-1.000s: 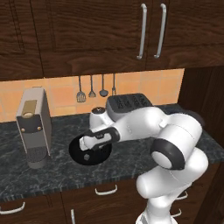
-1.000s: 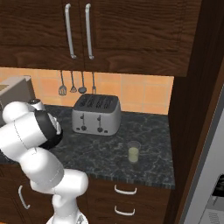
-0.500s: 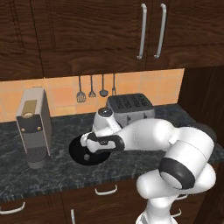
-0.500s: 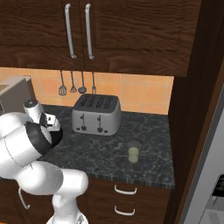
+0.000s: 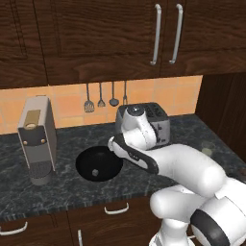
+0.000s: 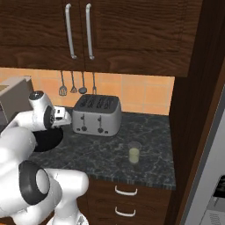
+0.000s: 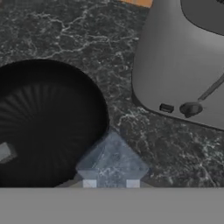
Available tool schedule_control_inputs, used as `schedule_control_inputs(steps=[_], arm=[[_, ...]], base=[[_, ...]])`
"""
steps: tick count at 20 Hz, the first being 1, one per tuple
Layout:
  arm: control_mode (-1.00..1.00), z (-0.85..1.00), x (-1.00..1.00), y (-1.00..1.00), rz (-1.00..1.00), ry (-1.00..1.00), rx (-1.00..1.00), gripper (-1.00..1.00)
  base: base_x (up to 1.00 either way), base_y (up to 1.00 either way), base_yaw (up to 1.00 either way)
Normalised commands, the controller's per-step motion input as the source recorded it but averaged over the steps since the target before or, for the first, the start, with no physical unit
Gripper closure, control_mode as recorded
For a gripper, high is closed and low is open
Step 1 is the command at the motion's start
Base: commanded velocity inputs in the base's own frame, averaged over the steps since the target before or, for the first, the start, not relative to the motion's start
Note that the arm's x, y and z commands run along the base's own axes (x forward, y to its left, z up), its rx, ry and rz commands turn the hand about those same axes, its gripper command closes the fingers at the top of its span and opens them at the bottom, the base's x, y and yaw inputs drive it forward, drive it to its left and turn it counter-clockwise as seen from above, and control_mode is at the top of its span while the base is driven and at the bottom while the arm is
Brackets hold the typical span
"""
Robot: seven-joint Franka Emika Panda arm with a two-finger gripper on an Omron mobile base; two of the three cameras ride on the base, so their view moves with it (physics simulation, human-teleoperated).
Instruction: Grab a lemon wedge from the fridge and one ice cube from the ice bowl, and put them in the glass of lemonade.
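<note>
Pale ice cube [image 7: 112, 158] clamped tight in the gripper [image 7: 111, 184], just beside the black bowl [image 7: 52, 109], not yet in the glass [image 6: 134, 154] past the toaster [image 6: 96, 115], lemon wedge likely left to fetch.

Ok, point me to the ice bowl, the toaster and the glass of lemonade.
ice bowl [image 5: 108, 162]: left base view, bare black inside.
toaster [image 6: 96, 123]: right base view, front face.
glass of lemonade [image 6: 134, 154]: right base view, the pale liquid.
</note>
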Motion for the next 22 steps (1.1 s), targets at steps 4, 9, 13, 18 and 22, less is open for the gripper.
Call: schedule_control_inputs(steps=[4, 9, 13, 18, 22], arm=[[-1.0, 0.31, -0.12, -1.0, -0.02, -0.02, -0.03, 1.0], [-1.0, 0.25, -0.05, -1.0, -0.05, -0.02, 0.0, 1.0], [-1.0, 0.28, 0.0, -1.0, -0.11, 0.0, 0.0, 1.0], [-1.0, 0.12, 0.0, -1.0, -0.2, 0.03, 0.0, 1.0], [-1.0, 0.0, 0.02, -1.0, -0.2, 0.02, 0.0, 1.0]], base=[[0.0, 0.0, 0.0], [0.0, 0.0, 0.0], [0.0, 0.0, 0.0], [0.0, 0.0, 0.0], [0.0, 0.0, 0.0]])
